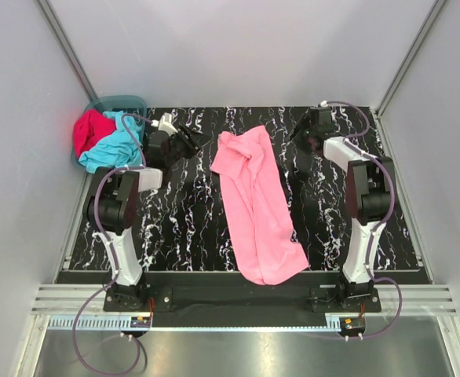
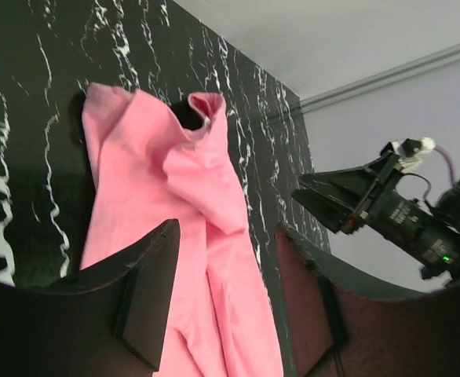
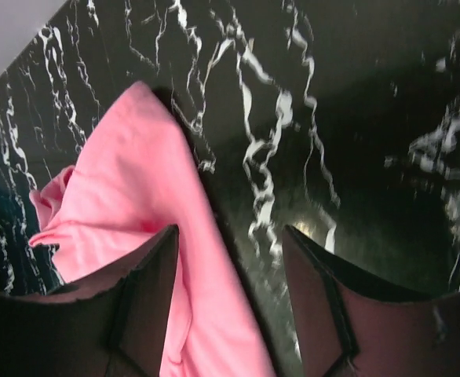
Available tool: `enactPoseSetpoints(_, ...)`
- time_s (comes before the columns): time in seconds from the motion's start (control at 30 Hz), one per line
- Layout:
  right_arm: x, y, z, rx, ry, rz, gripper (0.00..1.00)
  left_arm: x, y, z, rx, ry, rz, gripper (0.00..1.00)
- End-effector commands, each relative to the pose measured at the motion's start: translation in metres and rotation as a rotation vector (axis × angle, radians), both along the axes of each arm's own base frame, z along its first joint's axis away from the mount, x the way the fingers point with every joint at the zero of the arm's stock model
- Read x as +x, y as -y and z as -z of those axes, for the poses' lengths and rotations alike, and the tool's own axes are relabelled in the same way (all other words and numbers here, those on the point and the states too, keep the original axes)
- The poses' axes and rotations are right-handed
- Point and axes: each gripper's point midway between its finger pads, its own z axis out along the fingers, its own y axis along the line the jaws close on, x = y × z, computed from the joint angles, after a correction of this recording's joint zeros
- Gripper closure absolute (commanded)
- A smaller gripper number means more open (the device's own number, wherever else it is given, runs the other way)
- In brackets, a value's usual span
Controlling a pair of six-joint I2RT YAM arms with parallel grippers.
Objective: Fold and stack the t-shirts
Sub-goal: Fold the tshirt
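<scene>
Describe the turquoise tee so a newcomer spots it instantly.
Go to the black marble table's far-left corner, where a teal basket sits. The turquoise tee spills over its rim beside a crimson tee. It's the only blue-green cloth; the pink tee lies alone mid-table.

Top external: looking steeply down from high behind the near edge, taking in the black, white-veined marble-pattern tabletop [image 1: 175,220]. Left wrist: sitting close, facing rightward over the light pink cotton t-shirt [image 2: 214,259]. Right wrist: pointing down at close range. Sharing the shirt's far end in all three.
</scene>
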Motion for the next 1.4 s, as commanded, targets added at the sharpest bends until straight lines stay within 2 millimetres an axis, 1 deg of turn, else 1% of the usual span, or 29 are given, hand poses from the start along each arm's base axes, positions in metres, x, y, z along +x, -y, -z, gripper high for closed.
enactPoseSetpoints(0.0,0.042,0.015,-0.015,0.070,0.115,-0.127,0.38,0.017,0.000,0.001,-0.063,0.005,0.058,0.45)
enactPoseSetpoints(0.03,0.048,0.019,-0.015,0.077,0.122,-0.134,0.38,0.020,0.000,0.024,-0.045,-0.046,0.059,0.45)
enactPoseSetpoints(0.07,0.058,0.021,-0.013,0.087,0.125,-0.150,0.38,0.030,-0.003,0.021,-0.037,-0.037,0.054,0.45)
enactPoseSetpoints(0.13,0.068,0.032,-0.011,0.081,0.129,-0.166,0.37,0.035,-0.006,0.040,-0.004,-0.080,0.056,0.45)
enactPoseSetpoints(0.17,0.074,0.031,-0.009,0.092,0.126,-0.187,0.37,0.044,-0.009,0.045,0.002,-0.086,0.048,0.45)
enactPoseSetpoints(0.23,0.079,0.031,-0.004,0.111,0.122,-0.211,0.37,0.050,-0.012,0.054,-0.003,-0.116,0.049,0.45)
enactPoseSetpoints(0.27,0.083,0.027,0.002,0.136,0.117,-0.227,0.37,0.054,-0.014,0.066,-0.001,-0.142,0.049,0.45)
enactPoseSetpoints(0.3,0.085,0.023,0.004,0.167,0.110,-0.228,0.38,0.064,-0.012,0.060,-0.003,-0.131,0.051,0.45)
enactPoseSetpoints(0.33,0.088,0.020,0.005,0.185,0.119,-0.238,0.38,0.065,-0.011,0.065,-0.001,-0.146,0.059,0.46)
enactPoseSetpoints(0.37,0.088,0.014,0.013,0.231,0.104,-0.246,0.39,0.067,-0.010,0.075,0.002,-0.165,0.062,0.46)
enactPoseSetpoints(0.43,0.089,0.008,0.018,0.275,0.104,-0.261,0.39,0.076,-0.007,0.071,-0.001,-0.151,0.076,0.45)
enactPoseSetpoints(0.47,0.090,0.005,0.022,0.291,0.103,-0.273,0.39,0.078,-0.006,0.072,0.000,-0.150,0.081,0.45)
enactPoseSetpoints(0.5,0.090,0.003,0.024,0.306,0.098,-0.278,0.39,0.080,-0.006,0.079,0.004,-0.163,0.083,0.45)
enactPoseSetpoints(0.53,0.089,-0.002,0.027,0.322,0.089,-0.287,0.39,0.084,-0.004,0.075,0.011,-0.155,0.093,0.45)
enactPoseSetpoints(0.57,0.092,-0.007,0.026,0.336,0.108,-0.303,0.39,0.085,-0.003,0.076,0.014,-0.157,0.097,0.45)
enactPoseSetpoints(0.6,0.092,-0.010,0.027,0.353,0.104,-0.304,0.39,0.086,-0.002,0.083,0.018,-0.168,0.103,0.45)
enactPoseSetpoints(0.63,0.093,-0.014,0.027,0.362,0.107,-0.312,0.39,0.091,0.000,0.078,0.024,-0.162,0.114,0.45)
enactPoseSetpoints(0.67,0.092,-0.020,0.029,0.375,0.102,-0.320,0.39,0.092,0.004,0.080,0.027,-0.170,0.129,0.46)
enactPoseSetpoints(0.7,0.091,-0.026,0.030,0.382,0.099,-0.329,0.39,0.089,0.009,0.096,0.046,-0.219,0.155,0.46)
enactPoseSetpoints(0.73,0.091,-0.032,0.029,0.391,0.100,-0.338,0.39,0.089,0.014,0.099,0.055,-0.232,0.181,0.46)
enactPoseSetpoints(0.77,0.090,-0.037,0.030,0.398,0.099,-0.349,0.39,0.094,0.026,0.088,0.066,-0.206,0.206,0.46)
enactPoseSetpoints(0.8,0.088,-0.047,0.030,0.409,0.095,-0.361,0.39,0.091,0.030,0.093,0.088,-0.225,0.227,0.46)
enactPoseSetpoints(0.83,0.088,-0.051,0.030,0.412,0.098,-0.368,0.39,0.088,0.037,0.101,0.095,-0.243,0.248,0.45)
enactPoseSetpoints(0.87,0.088,-0.054,0.028,0.416,0.101,-0.373,0.39,0.089,0.049,0.096,0.102,-0.231,0.267,0.46)
enactPoseSetpoints(0.97,0.085,-0.068,0.026,0.426,0.105,-0.395,0.39,0.082,0.065,0.099,0.104,-0.237,0.297,0.45)
enactPoseSetpoints(1.07,0.081,-0.079,0.026,0.429,0.100,-0.412,0.40,0.077,0.074,0.100,0.101,-0.242,0.317,0.45)
enactPoseSetpoints(1.23,0.076,-0.084,0.026,0.434,0.101,-0.419,0.41,0.070,0.074,0.106,0.107,-0.249,0.325,0.45)
enactPoseSetpoints(1.3,0.074,-0.088,0.027,0.438,0.099,-0.423,0.45,0.069,0.074,0.102,0.108,-0.234,0.326,0.46)
enactPoseSetpoints(1.37,0.071,-0.090,0.029,0.436,0.097,-0.428,0.50,0.067,0.072,0.103,0.110,-0.235,0.326,0.51)
